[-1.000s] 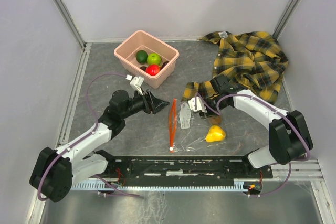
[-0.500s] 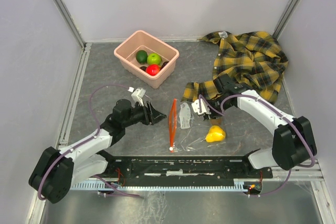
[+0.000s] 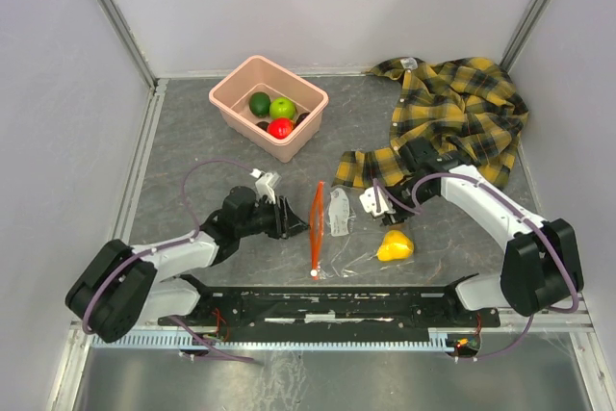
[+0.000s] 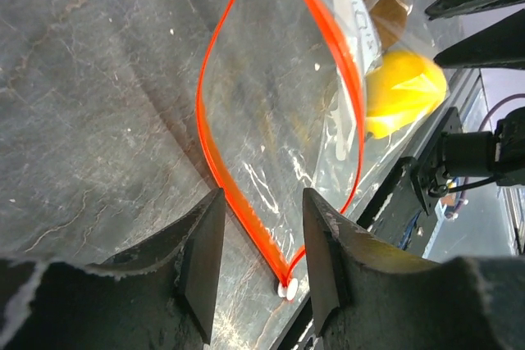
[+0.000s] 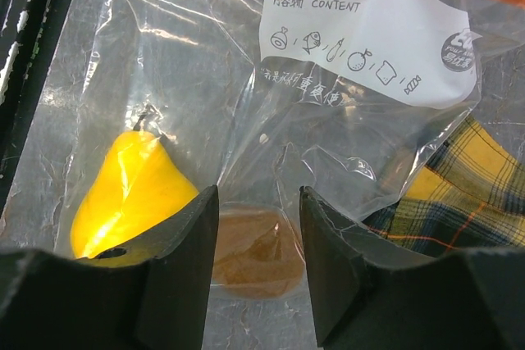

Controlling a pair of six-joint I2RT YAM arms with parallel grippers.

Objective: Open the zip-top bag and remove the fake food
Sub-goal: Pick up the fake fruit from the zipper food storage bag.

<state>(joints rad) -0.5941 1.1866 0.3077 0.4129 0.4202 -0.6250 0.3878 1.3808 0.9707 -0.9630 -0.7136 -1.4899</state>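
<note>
Grey, stone-patterned table (image 3: 192, 141), with the clear zip-top bag (image 3: 339, 228) lying flat near its front edge, between the two arms.

A yellow-and-black plaid shirt (image 3: 462, 103) is heaped at the far right, one sleeve reaching to just beside the bag. A pink tub (image 3: 289, 146) at the far centre-left holds a dark green fruit (image 3: 260, 103), a light green one (image 3: 282, 108) and a red one (image 3: 280, 127). The bag's orange-red zip strip (image 3: 316, 223) faces left, its two sides bowed apart so the mouth gapes. The left end effector (image 3: 294, 221) sits low at that mouth, fingers spread, pinching nothing. The right end effector (image 3: 373, 201) hangs over the bag's closed end, fingers also spread and holding nothing. Inside the bag lie a yellow pear (image 3: 395, 246) and, beside it, a small brown piece (image 5: 254, 264).
</note>
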